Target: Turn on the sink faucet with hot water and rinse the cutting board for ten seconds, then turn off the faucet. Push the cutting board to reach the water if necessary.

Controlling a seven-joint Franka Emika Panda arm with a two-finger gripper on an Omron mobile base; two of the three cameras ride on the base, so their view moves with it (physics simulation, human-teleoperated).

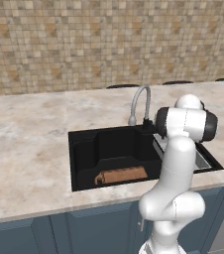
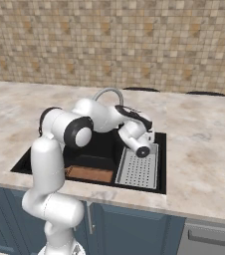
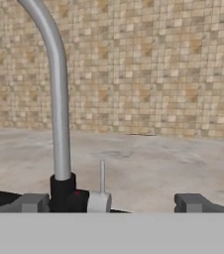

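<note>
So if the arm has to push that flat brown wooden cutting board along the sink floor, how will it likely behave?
The flat brown wooden cutting board looks rigid, so it should slide whole rather than bend. Lying flat on the black sink floor, it probably won't tip. Its long shape may swivel if pushed off-centre.

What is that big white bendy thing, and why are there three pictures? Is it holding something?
It's a robot arm in a pretend kitchen. Two pictures come from cameras behind it, one on each side. The third comes from a camera on its hand. Its pincer is open and holds nothing. It's reaching toward the sink faucet, the curved grey tap. Below is the black sink, with a brown cutting board lying inside and a grey tray with holes beside it. No water is running.
</note>
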